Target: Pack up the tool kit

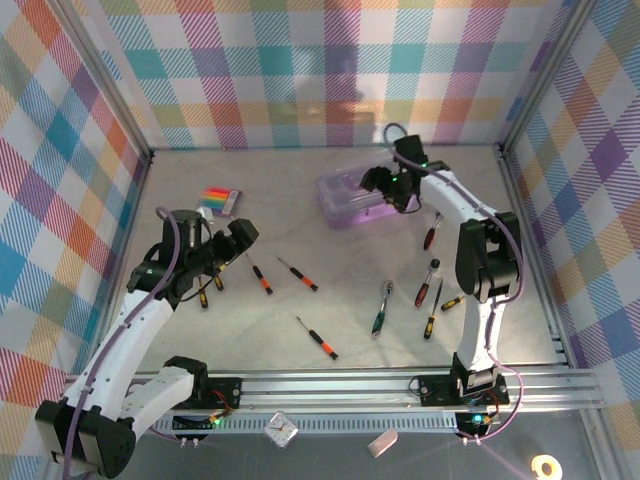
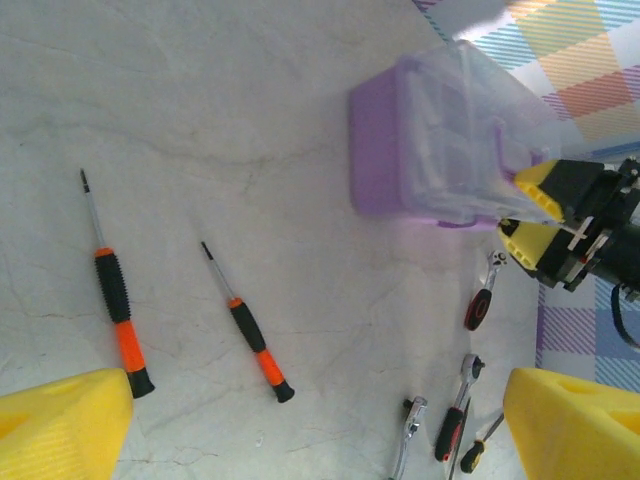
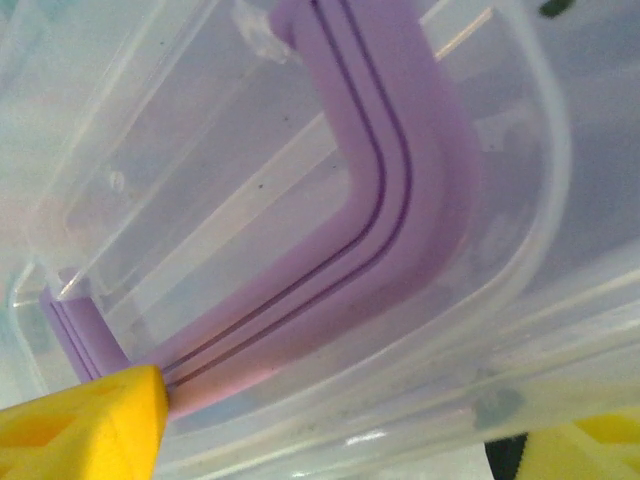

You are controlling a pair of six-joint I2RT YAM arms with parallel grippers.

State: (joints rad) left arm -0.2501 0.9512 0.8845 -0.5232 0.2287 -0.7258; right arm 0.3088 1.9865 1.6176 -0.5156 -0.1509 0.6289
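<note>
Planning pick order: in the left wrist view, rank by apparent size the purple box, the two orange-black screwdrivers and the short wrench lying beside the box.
1. purple box
2. left screwdriver, which looks slightly longer than the next
3. right screwdriver
4. wrench, though it lies farther from the camera, so its rank is unsure

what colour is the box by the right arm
The box is purple with a clear lid, best seen in the left wrist view.
</note>
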